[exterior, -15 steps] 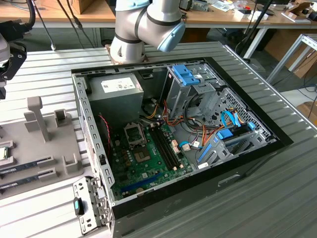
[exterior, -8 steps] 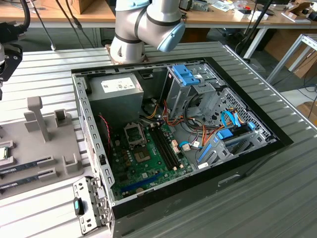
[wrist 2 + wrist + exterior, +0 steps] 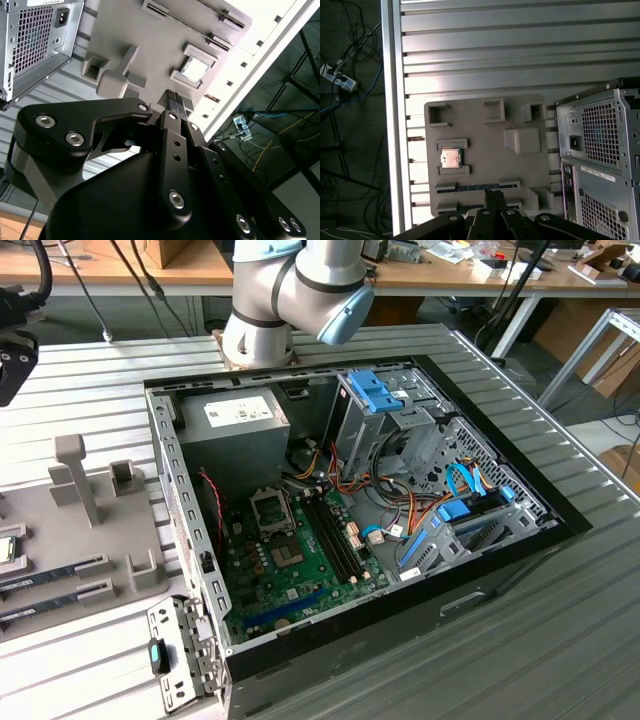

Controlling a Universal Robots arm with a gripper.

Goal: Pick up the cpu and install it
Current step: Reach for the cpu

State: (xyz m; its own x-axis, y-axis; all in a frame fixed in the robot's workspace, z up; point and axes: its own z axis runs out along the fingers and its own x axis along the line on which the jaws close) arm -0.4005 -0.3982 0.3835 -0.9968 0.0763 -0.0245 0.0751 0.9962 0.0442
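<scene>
One cpu (image 3: 450,158) sits in its square pocket on the grey tray (image 3: 480,125), just beside the open case (image 3: 400,490). Two sticks (image 3: 55,570) fill its long slots. Your gripper (image 3: 176,98) hangs over the tray, fingers pressed together, holding nothing.

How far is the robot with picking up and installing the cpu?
Nothing looks done yet. The cpu lies in its recess on the grey tray, beside the computer case. In hand: the gripper hangs above the tray, near the cpu, shut and holding nothing. Left: both the pick and the install; the motherboard socket looks empty.
</scene>
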